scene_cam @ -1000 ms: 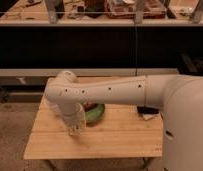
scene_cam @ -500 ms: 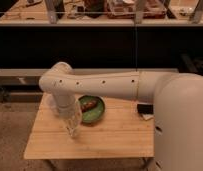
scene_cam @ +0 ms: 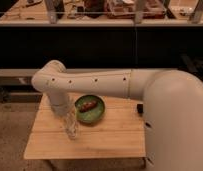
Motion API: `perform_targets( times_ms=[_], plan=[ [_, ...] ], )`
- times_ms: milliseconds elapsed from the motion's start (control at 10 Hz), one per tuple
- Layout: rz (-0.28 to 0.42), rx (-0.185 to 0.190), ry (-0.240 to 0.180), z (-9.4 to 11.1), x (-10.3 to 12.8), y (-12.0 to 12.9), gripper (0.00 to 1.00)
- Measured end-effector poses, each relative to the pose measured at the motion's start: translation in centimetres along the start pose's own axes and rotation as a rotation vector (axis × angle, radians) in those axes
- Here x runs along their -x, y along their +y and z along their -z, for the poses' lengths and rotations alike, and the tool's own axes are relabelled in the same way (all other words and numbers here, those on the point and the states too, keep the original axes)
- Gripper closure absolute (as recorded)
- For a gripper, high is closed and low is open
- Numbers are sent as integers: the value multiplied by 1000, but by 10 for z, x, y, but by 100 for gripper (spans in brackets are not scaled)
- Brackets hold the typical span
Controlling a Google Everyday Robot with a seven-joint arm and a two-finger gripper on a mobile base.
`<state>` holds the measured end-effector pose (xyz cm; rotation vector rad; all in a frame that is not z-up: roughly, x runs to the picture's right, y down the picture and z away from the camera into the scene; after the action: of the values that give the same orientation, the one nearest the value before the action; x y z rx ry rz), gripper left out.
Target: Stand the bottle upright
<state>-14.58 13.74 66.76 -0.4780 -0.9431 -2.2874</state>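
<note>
Camera view has the gripper (scene_cam: 70,127) low over the table's (scene_cam: 115,142) left half, near the front edge, with the bottle (scene_cam: 71,131) upright-looking beneath it — grip unreadable. Bowl (scene_cam: 90,110) beside. Likely near done — release remains.

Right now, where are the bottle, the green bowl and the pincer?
Slim clear plastic bottle (scene_cam: 71,129), camera view: on its lower body, upright.
Round green bowl (scene_cam: 96,114), camera view: on its right inner wall.
Pincer (scene_cam: 69,119), camera view: at the bottle's top, below the white arm.
</note>
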Motion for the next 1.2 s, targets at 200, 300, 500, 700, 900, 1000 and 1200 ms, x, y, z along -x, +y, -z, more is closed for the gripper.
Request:
perform_targets(
  times_ms=[200,300,500,700,900,1000,1200],
  plan=[
    [-23,15,-2,-2,3,5,63],
    [-32,20,-3,-2,6,7,63],
    [-65,43,-4,1,16,14,50],
    [-126,73,5,13,35,29,30],
    [-192,78,16,16,59,45,20],
    [-215,67,28,13,66,49,20],
    [-262,37,60,4,78,57,20]
  ],
)
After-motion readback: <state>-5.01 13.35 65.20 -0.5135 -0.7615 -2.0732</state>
